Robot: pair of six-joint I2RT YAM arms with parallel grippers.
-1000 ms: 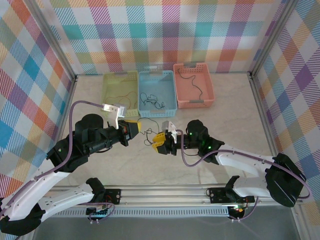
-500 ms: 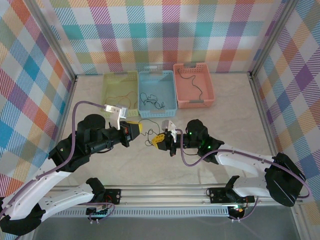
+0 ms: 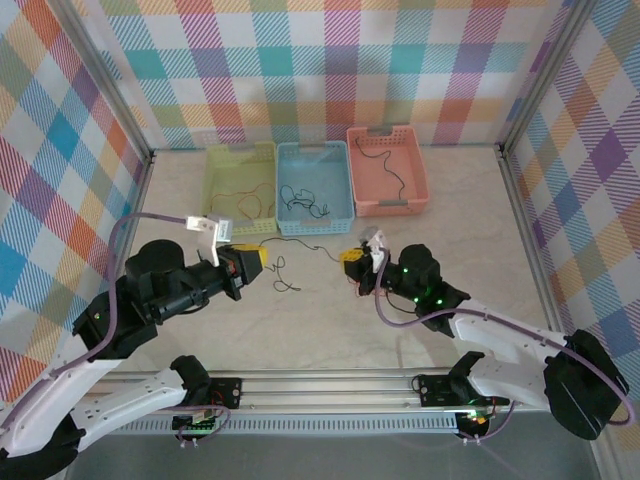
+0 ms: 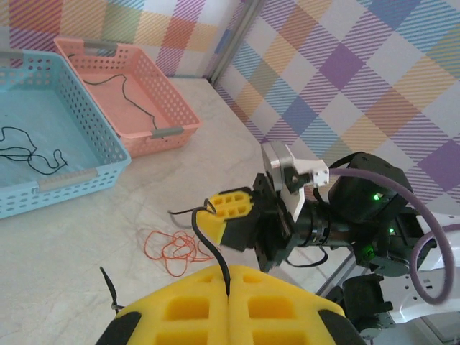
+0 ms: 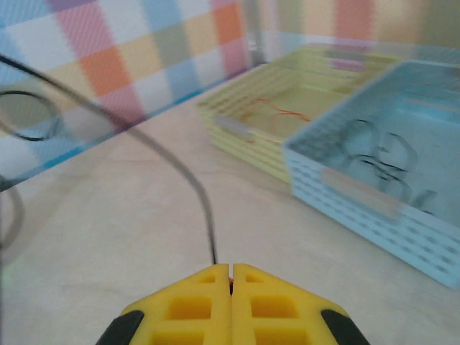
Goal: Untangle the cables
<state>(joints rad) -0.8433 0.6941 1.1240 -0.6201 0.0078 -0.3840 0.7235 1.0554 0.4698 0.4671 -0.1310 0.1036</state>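
Gripping the black cable (image 5: 208, 223) at two places: left jaws clenched on one stretch, right jaws clenched on another, with the strand curving between them above the bench (image 3: 450, 220). Below, on the bench, loose loops of orange cable (image 4: 171, 249), seemingly free of the black one. Best done by drawing apart slowly and level, watching the orange loops for any lift, easing off at a snag. Farther back, more cables in the green basket (image 3: 240, 148), blue basket (image 3: 313, 146) and pink basket (image 3: 385, 130).
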